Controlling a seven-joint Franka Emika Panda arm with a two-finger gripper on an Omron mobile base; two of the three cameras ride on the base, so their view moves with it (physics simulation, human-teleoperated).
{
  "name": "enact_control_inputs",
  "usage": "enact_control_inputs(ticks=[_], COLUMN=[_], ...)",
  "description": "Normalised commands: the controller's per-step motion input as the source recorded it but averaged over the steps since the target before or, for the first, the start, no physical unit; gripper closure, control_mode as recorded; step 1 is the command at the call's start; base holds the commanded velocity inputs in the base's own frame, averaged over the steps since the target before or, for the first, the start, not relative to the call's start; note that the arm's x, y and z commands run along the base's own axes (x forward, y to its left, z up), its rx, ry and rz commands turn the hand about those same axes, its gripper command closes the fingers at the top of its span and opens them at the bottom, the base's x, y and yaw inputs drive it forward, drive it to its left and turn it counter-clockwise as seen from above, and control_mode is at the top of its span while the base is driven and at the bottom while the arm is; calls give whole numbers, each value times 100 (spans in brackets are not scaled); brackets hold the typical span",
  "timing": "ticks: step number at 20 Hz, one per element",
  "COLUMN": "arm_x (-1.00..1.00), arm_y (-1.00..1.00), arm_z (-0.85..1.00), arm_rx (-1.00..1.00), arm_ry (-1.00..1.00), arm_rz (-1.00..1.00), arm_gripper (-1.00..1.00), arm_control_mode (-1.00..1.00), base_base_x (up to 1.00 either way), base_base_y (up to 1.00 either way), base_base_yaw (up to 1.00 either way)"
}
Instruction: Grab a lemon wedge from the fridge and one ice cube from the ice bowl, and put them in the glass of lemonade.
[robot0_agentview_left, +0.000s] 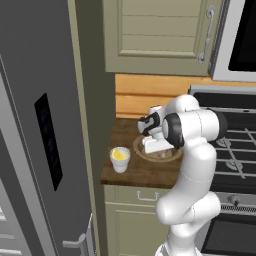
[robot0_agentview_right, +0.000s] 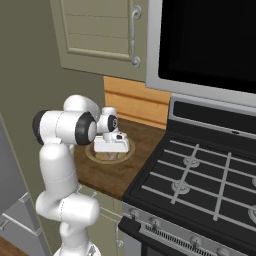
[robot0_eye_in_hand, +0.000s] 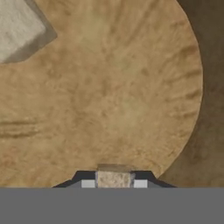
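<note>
My gripper (robot0_agentview_left: 160, 151) reaches straight down into the ice bowl (robot0_agentview_left: 176, 157), a wide shallow brownish bowl on the wooden counter. In the right base view the gripper (robot0_agentview_right: 111, 151) also hangs inside the bowl's rim (robot0_agentview_right: 90, 152). In the hand view the gripper (robot0_eye_in_hand: 113, 183) has a pale ice cube (robot0_eye_in_hand: 113, 177) clamped between both fingertips, over the bowl floor (robot0_eye_in_hand: 109, 96). A second ice cube (robot0_eye_in_hand: 17, 26) lies at the upper left. The glass of lemonade (robot0_agentview_left: 120, 159) stands left of the bowl, holding the yellow lemon wedge. The grey fridge (robot0_agentview_left: 30, 150) is at the left. The lemon wedge is visible in the left base view.
A gas stove (robot0_agentview_right: 200, 170) borders the counter (robot0_agentview_left: 130, 175) on the right, with a dark microwave (robot0_agentview_right: 210, 40) above it. Beige-green wall cabinets (robot0_agentview_left: 155, 35) hang over the counter. The fridge side wall closes the counter's left end.
</note>
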Motion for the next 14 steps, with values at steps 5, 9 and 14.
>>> enact_control_inputs(ticks=[5,9,14], arm_x=[-33,-59,-46], arm_y=[0,0,0], arm_z=[4,69,82], arm_rx=[0,2,6], arm_ry=[-5,-19,-24], arm_rz=[3,5,3], arm_gripper=[100,100,100], arm_control_mode=[-100,-100,-100], base_base_x=[0,0,0], base_base_y=[0,0,0], base_base_yaw=[0,0,0])
